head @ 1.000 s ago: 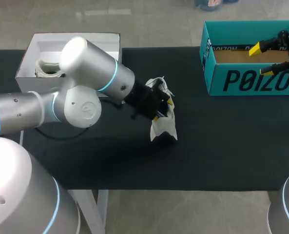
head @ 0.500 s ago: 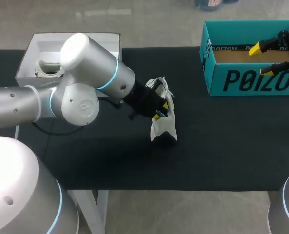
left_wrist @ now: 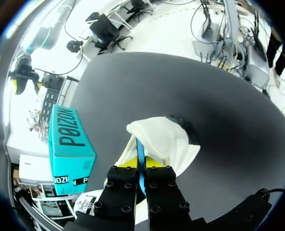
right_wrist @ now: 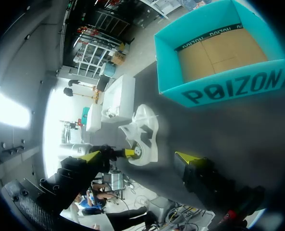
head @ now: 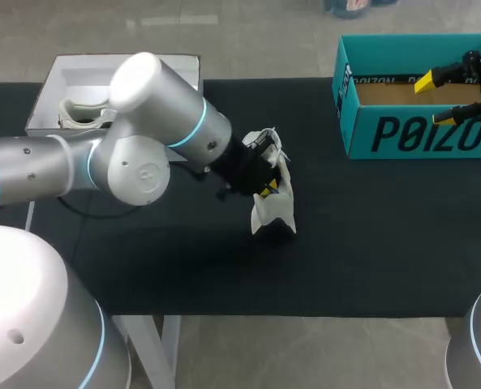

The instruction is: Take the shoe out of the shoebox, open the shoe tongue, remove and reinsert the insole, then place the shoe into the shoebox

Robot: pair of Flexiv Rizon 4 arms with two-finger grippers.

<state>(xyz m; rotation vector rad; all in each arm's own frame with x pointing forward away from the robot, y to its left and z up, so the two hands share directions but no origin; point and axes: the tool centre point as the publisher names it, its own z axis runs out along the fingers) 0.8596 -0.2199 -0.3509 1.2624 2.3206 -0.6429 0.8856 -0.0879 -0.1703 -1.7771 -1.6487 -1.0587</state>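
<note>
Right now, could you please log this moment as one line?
left tool: shut on shoe, on table | right tool: open, empty, near teal shoebox

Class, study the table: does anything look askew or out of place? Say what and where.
The white shoe mid-table is flat on its sole, with the left gripper pinching a blue strip at its opening. Nothing stands out.
</note>
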